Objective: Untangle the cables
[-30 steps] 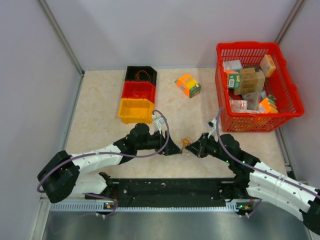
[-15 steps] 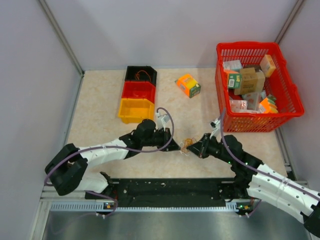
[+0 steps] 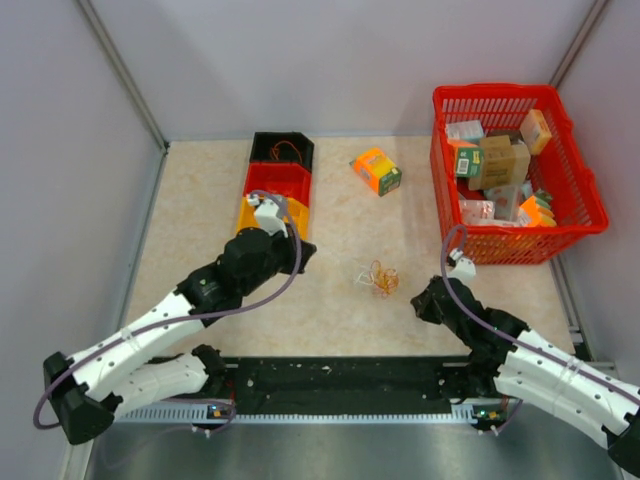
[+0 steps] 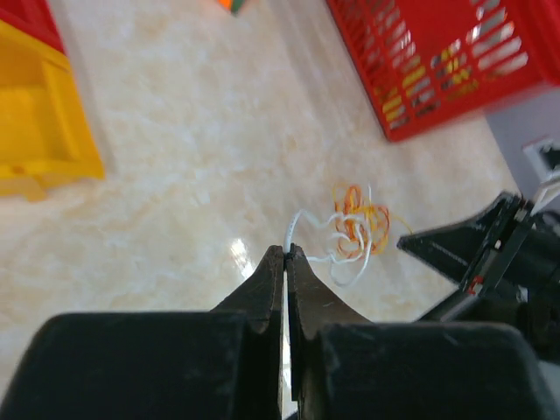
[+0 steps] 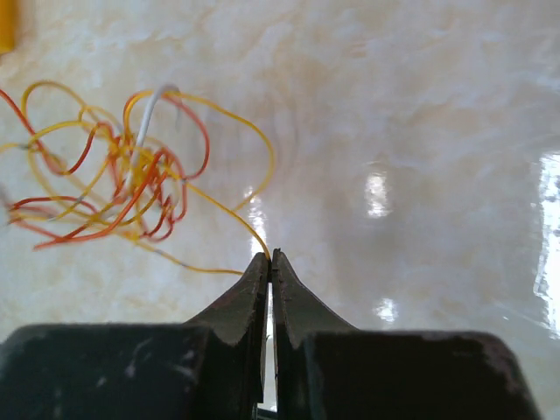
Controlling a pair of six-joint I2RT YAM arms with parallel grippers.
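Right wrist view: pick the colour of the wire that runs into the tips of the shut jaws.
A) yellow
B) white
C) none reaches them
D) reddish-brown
A: a yellow wire comes out of the cables and ends right at the tips of the right gripper, whose jaws are shut.

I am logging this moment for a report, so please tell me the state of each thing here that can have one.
left tool: shut on white cable
right tool: shut on yellow cable
cables: tangled in one loose clump
red basket: upright, full of boxes
black bin: holds a few thin wires
orange box: closed, lying alone
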